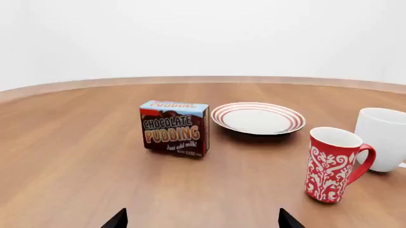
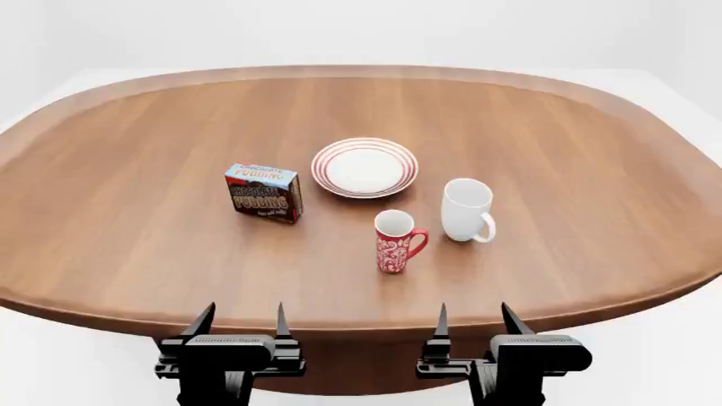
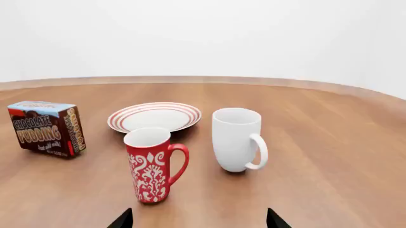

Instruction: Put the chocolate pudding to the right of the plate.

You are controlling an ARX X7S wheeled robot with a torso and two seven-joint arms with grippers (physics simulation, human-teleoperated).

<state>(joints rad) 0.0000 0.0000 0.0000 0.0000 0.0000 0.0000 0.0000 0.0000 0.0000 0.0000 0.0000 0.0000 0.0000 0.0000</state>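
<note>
The chocolate pudding (image 2: 264,192) is a dark brown carton with a light blue top, standing on the wooden table just left of the plate (image 2: 364,167), a white plate with red rings. Both also show in the left wrist view, pudding (image 1: 175,128) and plate (image 1: 258,118), and in the right wrist view, pudding (image 3: 47,128) and plate (image 3: 154,117). My left gripper (image 2: 240,321) is open and empty at the table's near edge, well short of the pudding. My right gripper (image 2: 473,320) is open and empty at the near edge, in front of the mugs.
A red patterned mug (image 2: 395,241) stands in front of the plate, and a white mug (image 2: 467,210) stands to the plate's right front. The oval wooden table (image 2: 587,161) stretches wide around them. Its near edge lies just ahead of both grippers.
</note>
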